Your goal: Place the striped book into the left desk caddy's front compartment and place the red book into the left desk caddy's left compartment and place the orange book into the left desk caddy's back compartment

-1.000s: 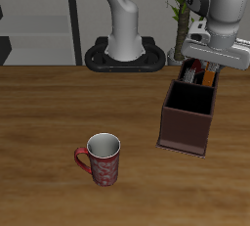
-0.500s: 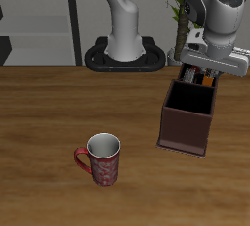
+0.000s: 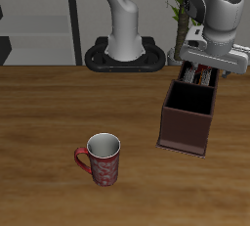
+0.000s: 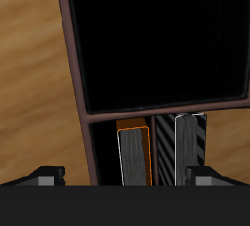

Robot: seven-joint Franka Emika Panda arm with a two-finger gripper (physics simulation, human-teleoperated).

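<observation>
- Surface: wooden table (image 3: 59, 103), shelving and a plant behind.
- Left, near edge: red patterned mug (image 3: 102, 158), standing apart, not part of the task.
- Right: left desk caddy (image 3: 187, 127), dark maroon, its large square section black and empty.
- Far right, above the caddy's far slots: gripper (image 3: 203, 71); the jaws look spread and hold nothing.
- Wrist view: orange book (image 4: 134, 154) and striped book (image 4: 189, 147) upright, side by side in the narrow slots.
- Red book: partly visible in the exterior view.
- Step, judged: last placement apparently finished; next calls for lifting clear without snagging a spine.
</observation>
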